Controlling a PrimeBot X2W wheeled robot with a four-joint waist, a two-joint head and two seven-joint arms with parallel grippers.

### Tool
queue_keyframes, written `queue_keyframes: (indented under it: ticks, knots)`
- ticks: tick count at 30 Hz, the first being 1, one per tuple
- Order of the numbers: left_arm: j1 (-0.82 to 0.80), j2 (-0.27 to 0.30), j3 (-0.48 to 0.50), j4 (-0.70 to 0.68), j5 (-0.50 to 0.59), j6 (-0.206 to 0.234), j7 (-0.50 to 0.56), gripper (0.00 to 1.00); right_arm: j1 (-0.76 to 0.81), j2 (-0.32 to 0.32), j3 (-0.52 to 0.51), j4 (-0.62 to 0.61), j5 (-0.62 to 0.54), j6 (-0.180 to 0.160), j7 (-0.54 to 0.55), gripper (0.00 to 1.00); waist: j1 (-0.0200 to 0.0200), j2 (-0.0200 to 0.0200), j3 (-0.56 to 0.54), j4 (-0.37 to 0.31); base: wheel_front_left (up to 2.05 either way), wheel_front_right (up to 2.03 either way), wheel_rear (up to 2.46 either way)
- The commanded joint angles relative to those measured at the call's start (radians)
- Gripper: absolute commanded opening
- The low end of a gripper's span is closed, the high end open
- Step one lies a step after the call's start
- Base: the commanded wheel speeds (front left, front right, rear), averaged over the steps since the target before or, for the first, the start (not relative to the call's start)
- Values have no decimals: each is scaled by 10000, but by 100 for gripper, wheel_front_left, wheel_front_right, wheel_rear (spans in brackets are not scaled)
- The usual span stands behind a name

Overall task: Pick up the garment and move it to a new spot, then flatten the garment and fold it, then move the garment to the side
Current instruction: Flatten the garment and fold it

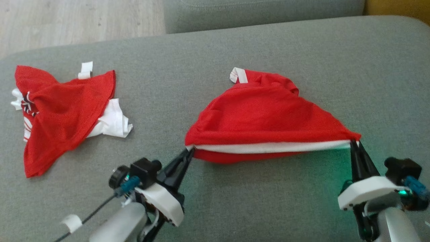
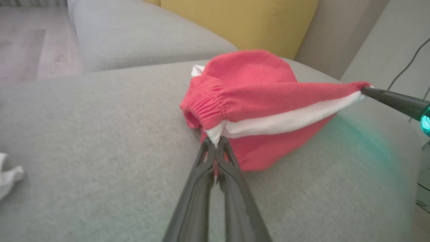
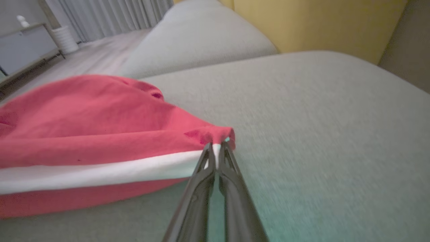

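Garment [image 1: 265,111] — soft matt knit cloth; sofa cushion [image 1: 302,50] — coarse woven fabric.

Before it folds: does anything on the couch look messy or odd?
Yes. A second red and white garment lies crumpled at the cushion's left, white cloth poking out. The garment pinched between the left pincer and right pincer is bunched, not flat.

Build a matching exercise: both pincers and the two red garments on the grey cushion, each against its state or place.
Column one:
1. left pincer
2. right pincer
3. stretched garment
4. crumpled garment

Column two:
a. lies loose at the left of the cushion, untouched
b. shut on the stretched garment's right corner
c. pulled taut between both pincers
d. shut on the stretched garment's left corner

Pairs: 1-d, 2-b, 3-c, 4-a.
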Motion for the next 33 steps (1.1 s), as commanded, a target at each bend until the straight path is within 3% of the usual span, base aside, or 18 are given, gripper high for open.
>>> queue_keyframes:
  ticks: [1, 9, 14, 21, 27, 33]
  knots:
    - [-573, 333, 541, -411, -88, 111, -159, 0, -438, -62, 364, -538, 119, -7, -57, 0, 1, 0, -145, 58, 0, 0, 0]
    - [-1583, 1171, 1287, -1796, 40, 721, 154, 0, -1395, -162, 1332, -2511, 312, -7, 783, 0, 1, 0, -737, 107, 0, 0, 0]
    - [-3089, 1854, 1933, -2660, 155, 984, 926, 0, -3276, -742, 2003, -3570, 548, -7, 1433, 0, 1, 0, -1200, -26, 0, 0, 0]
    - [-4442, 2228, 2693, -3429, 379, 1643, 1238, 0, -5169, -1193, 2272, -3729, 48, -7, 1432, 0, 1, 0, -1591, -100, 0, 0, 0]
    - [-4010, 2586, 2756, -4411, 436, 2099, 1508, 0, -4904, -1524, 2400, -4193, -3, -7, 1950, 0, 1, 0, -1825, -99, 0, 0, 0]
    - [-3215, 3170, 2801, -5986, 329, 2610, 2142, 0, -3835, -1719, 2128, -5546, 12, -7, 2758, 0, 1, 0, -1820, -133, 0, 0, 0]
